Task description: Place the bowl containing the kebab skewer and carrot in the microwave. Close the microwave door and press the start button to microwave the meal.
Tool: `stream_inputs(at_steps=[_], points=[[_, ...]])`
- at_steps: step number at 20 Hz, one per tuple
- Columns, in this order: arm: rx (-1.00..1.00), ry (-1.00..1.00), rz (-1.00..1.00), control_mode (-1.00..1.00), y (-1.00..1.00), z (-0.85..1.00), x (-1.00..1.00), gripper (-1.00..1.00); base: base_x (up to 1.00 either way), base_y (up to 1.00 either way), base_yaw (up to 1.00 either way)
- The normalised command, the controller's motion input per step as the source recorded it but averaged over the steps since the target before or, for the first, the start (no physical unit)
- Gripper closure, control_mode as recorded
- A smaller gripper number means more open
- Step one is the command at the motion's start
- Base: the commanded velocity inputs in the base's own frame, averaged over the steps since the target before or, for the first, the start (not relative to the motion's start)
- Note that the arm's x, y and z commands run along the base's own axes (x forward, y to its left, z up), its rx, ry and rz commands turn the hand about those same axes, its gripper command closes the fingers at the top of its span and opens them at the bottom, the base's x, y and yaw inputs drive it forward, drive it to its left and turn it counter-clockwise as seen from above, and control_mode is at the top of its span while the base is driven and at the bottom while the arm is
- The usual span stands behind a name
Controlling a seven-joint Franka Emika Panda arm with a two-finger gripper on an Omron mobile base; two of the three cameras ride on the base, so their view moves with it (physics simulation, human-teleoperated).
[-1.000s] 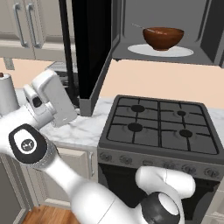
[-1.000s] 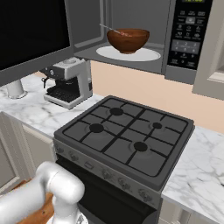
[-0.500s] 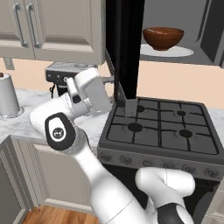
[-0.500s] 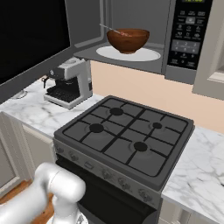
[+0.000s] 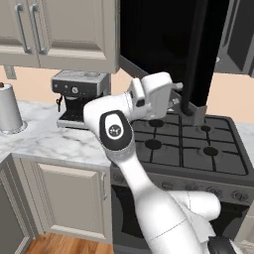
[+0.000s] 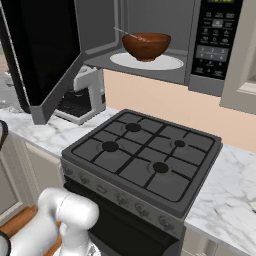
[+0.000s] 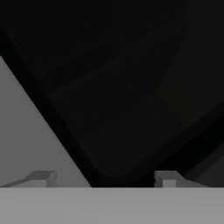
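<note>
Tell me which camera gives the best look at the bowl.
The right base view: the bowl sits in plain sight on the white turntable inside the microwave. In the left base view and hand view, the black microwave door faces the camera instead.

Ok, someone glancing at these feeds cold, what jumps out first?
The microwave door, a big black glass panel, hangs half open over the counter's left end. Behind it the reddish-brown bowl sits on the white turntable inside the microwave. The gripper, jaws open, is up against the door.
</note>
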Motion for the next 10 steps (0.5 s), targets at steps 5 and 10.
stream_inputs(at_steps=[5,10], points=[[0.21,-0.05,0.00,-1.00,-1.00,0.03,-0.45,-1.00,0.00,0.00,0.00],[0.21,0.05,0.03,-1.00,-1.00,0.00,0.13,-1.00,0.00,0.00,0.00]])
